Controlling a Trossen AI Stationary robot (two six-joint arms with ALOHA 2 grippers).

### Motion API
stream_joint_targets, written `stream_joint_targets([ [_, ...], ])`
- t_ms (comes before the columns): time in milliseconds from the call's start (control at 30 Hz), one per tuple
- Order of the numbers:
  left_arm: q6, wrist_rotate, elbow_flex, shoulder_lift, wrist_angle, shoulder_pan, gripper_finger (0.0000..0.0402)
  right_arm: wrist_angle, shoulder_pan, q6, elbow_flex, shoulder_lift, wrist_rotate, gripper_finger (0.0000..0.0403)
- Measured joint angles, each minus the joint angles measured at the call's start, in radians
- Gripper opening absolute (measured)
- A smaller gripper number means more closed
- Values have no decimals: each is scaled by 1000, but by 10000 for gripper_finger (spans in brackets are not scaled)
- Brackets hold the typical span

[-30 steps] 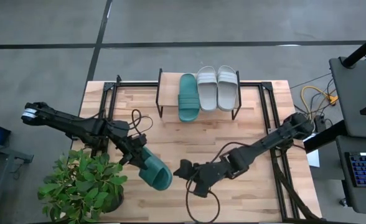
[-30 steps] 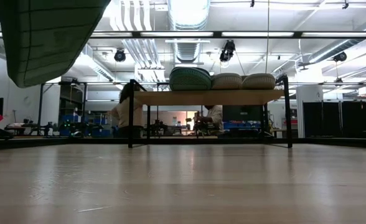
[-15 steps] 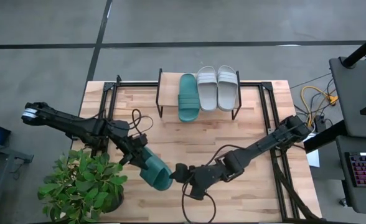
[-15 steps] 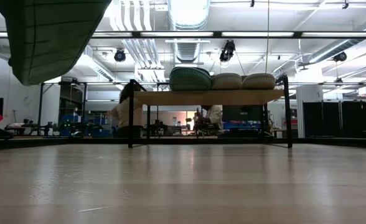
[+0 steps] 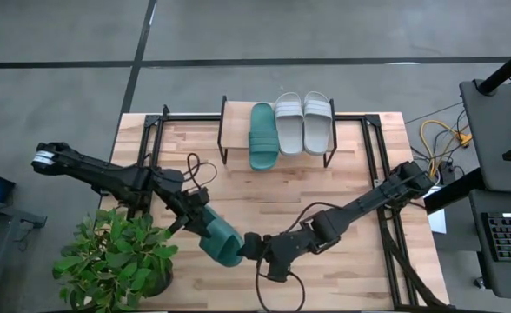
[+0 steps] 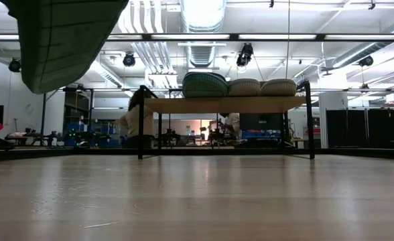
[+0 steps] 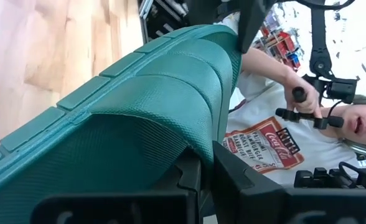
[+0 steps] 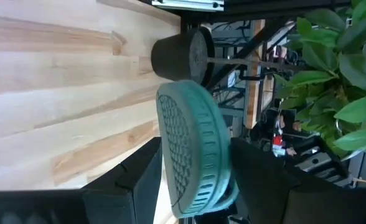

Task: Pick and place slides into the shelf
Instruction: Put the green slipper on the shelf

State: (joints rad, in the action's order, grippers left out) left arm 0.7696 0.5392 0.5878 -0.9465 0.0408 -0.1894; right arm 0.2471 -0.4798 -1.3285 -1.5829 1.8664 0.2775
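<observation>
Left gripper (image 5: 195, 221) is clamped on a teal slide (image 5: 220, 243) held above the bench (image 5: 342, 174); right gripper (image 5: 248, 246), fingers spread, flanks its far end.

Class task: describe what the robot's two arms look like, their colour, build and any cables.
Both arms are dark, slim and jointed. The left arm has a pale cap at its outer end; black cables loop off both it and the right arm. Each ends in blocky black jaws.

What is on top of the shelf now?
One teal slide and two grey slides lie side by side on the shelf. Their undersides are covered.
</observation>
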Motion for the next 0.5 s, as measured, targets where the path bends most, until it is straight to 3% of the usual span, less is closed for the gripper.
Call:
stream_joint_targets([
  [500,0,-10,7,-43,149,0,0,-55,11,0,1,0,-1,168],
])
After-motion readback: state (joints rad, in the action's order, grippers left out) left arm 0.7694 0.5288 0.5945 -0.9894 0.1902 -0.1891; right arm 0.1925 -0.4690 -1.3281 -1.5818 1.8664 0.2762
